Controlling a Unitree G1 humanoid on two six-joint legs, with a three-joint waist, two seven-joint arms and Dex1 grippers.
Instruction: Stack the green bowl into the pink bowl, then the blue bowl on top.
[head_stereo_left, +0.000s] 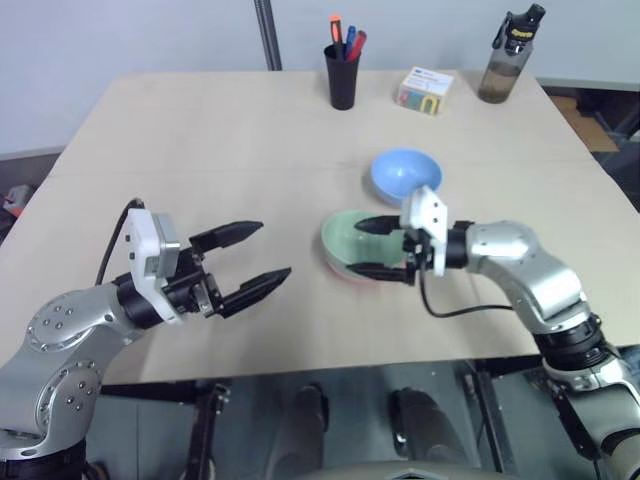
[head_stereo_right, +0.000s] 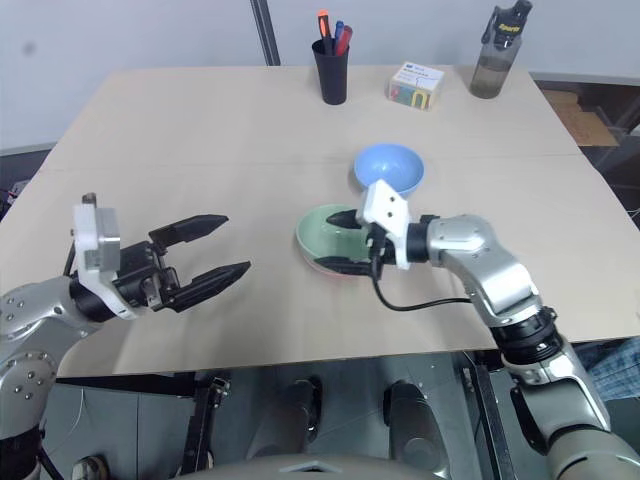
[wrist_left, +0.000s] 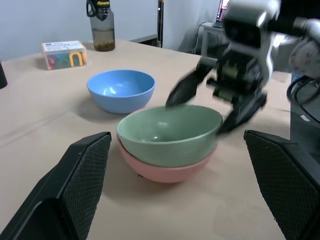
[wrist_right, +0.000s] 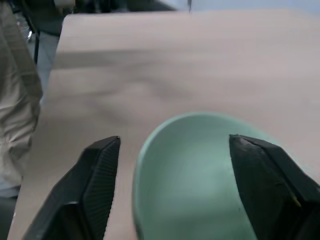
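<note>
My right end effector is sitting at the green bowl, fingers spread apart w/ one over the bowl's inside and the other outside its near wall; they're straddling the rim, not clamping it, as far as I can tell. In the right wrist view the rim is lying between my two fingers w/ clear gaps on both sides.

The green bowl is resting nested inside the pink bowl, approx. mid-table, a bit to my right. Only a pink edge is peeking out under the green one.

The blue bowl is standing upright on the table just beyond the stack, near it but apart, nothing in it.

My left end effector is hovering over the table's near edge on my left, fingers wide open, holding nothing, pointing across toward the bowls and well apart from them.

At the far edge: a black pen cup, a small box and a bottle.
</note>
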